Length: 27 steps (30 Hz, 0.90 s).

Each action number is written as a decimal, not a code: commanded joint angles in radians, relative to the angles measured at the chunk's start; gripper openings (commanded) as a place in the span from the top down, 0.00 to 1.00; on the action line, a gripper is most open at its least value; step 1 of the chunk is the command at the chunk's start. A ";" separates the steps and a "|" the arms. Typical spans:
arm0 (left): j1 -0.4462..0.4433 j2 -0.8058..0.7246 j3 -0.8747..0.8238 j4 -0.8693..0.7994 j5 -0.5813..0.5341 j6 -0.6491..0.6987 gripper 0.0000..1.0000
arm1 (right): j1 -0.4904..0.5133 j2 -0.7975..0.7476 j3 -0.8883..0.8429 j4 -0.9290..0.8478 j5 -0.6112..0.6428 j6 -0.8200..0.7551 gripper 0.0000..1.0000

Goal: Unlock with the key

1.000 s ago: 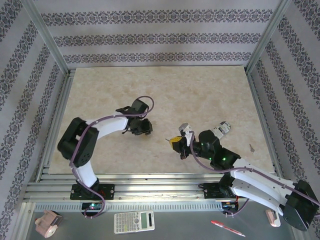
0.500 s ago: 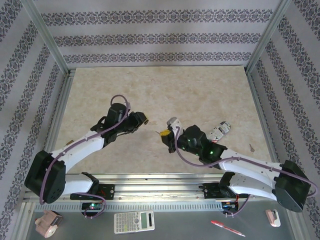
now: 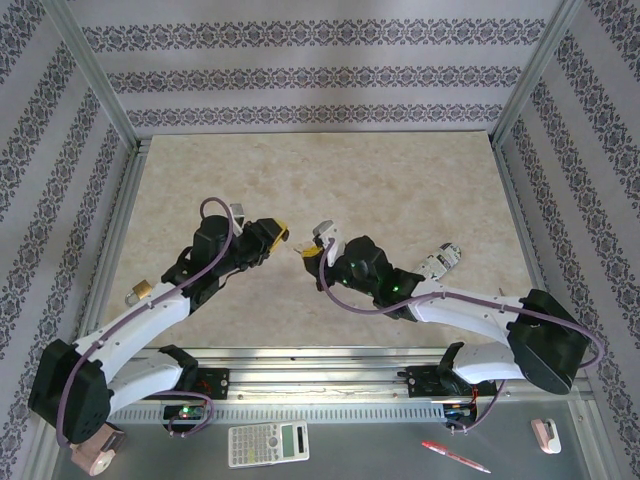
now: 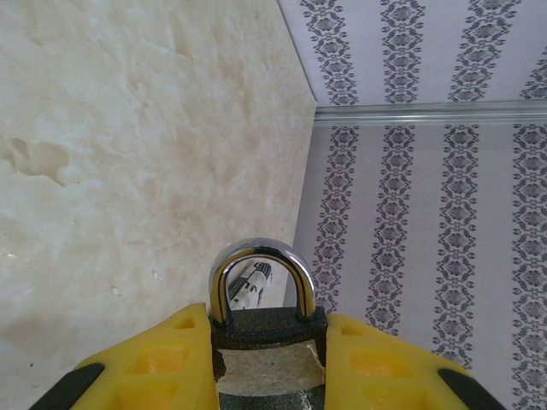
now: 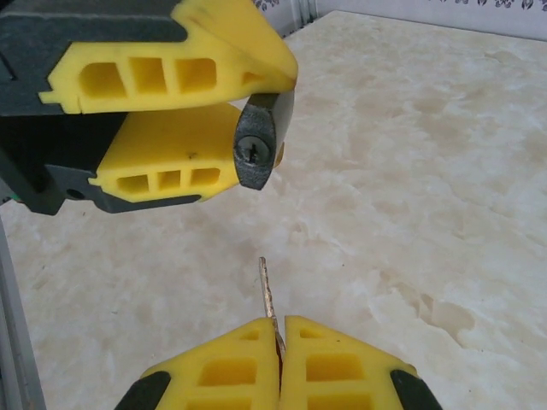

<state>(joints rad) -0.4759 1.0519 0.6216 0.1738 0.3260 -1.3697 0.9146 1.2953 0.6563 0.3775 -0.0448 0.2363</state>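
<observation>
Over the last second the left gripper has risen and turned, and the right has moved inward near the centre of the top view. The left gripper clamps the padlock, whose keyhole now faces the key. The right gripper pinches the key just below it, not yet touching. Insertion is likely the next step.

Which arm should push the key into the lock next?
The right. The right gripper pinches the key, whose blade points toward the keyhole of the padlock held in the left gripper; a gap separates them.
</observation>
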 commanded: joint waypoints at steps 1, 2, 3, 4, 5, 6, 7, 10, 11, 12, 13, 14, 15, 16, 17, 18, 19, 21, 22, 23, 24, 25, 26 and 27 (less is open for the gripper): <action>0.006 -0.022 -0.018 0.027 -0.025 -0.014 1.00 | 0.007 0.011 0.043 0.049 -0.012 0.001 1.00; 0.006 -0.026 -0.022 0.027 -0.029 -0.014 1.00 | 0.009 0.015 0.048 0.049 -0.019 0.002 1.00; 0.006 -0.028 -0.022 0.024 -0.030 -0.011 1.00 | 0.009 0.015 0.049 0.049 -0.020 0.004 1.00; 0.006 -0.029 -0.021 0.021 -0.030 -0.008 1.00 | 0.009 0.013 0.048 0.053 -0.017 0.005 1.00; 0.005 -0.026 -0.018 0.016 -0.028 -0.005 1.00 | 0.009 0.013 0.048 0.054 -0.015 0.005 1.00; 0.006 -0.028 -0.018 0.011 -0.029 -0.003 1.00 | 0.009 0.013 0.049 0.054 -0.020 0.006 1.00; 0.005 -0.029 -0.020 0.013 -0.030 -0.004 1.00 | 0.008 0.016 0.052 0.052 -0.026 0.006 1.00; 0.004 -0.030 -0.015 0.005 -0.028 0.002 1.00 | 0.009 0.025 0.057 0.056 -0.032 0.010 1.00; 0.003 -0.031 -0.014 0.003 -0.031 0.004 1.00 | 0.009 0.028 0.061 0.057 -0.031 0.010 1.00; 0.003 -0.033 -0.014 0.003 -0.031 0.004 1.00 | 0.009 0.032 0.064 0.056 -0.031 0.011 1.00; 0.003 -0.032 -0.014 0.004 -0.031 0.005 1.00 | 0.009 0.038 0.068 0.057 -0.033 0.012 1.00; 0.001 -0.033 -0.015 0.004 -0.028 0.004 1.00 | 0.009 0.044 0.073 0.057 -0.033 0.013 1.00; 0.000 -0.033 -0.015 0.003 -0.027 0.006 1.00 | 0.009 0.048 0.075 0.060 -0.035 0.014 1.00; 0.000 -0.033 -0.016 0.003 -0.030 0.006 1.00 | 0.009 0.051 0.078 0.064 -0.038 0.015 1.00; -0.002 -0.034 -0.017 0.004 -0.031 0.006 1.00 | 0.009 0.056 0.083 0.065 -0.040 0.015 1.00; -0.001 -0.034 -0.019 0.006 -0.030 0.006 1.00 | 0.009 0.060 0.085 0.064 -0.040 0.015 1.00; -0.002 -0.032 -0.019 0.006 -0.030 0.007 1.00 | 0.009 0.064 0.087 0.067 -0.041 0.016 1.00; -0.005 -0.033 -0.021 0.005 -0.031 0.007 1.00 | 0.009 0.068 0.091 0.067 -0.041 0.015 1.00; -0.005 -0.031 -0.020 0.005 -0.031 0.009 1.00 | 0.009 0.070 0.091 0.072 -0.041 0.016 1.00; -0.006 -0.032 -0.021 0.003 -0.033 0.011 1.00 | 0.008 0.069 0.091 0.073 -0.040 0.016 1.00; -0.006 -0.031 -0.021 0.004 -0.032 0.009 1.00 | 0.008 0.069 0.092 0.071 -0.038 0.015 1.00; -0.007 -0.031 -0.022 0.008 -0.031 0.009 1.00 | 0.009 0.070 0.094 0.066 -0.037 0.014 1.00; -0.007 -0.029 -0.021 0.008 -0.030 0.010 1.00 | 0.008 0.073 0.092 0.067 -0.035 0.014 1.00; -0.009 -0.029 -0.019 0.008 -0.030 0.012 1.00 | 0.008 0.073 0.092 0.070 -0.034 0.014 1.00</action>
<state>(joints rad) -0.4778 1.0405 0.6014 0.1692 0.3092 -1.3697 0.9146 1.3594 0.7227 0.4126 -0.0689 0.2398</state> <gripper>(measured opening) 0.264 0.061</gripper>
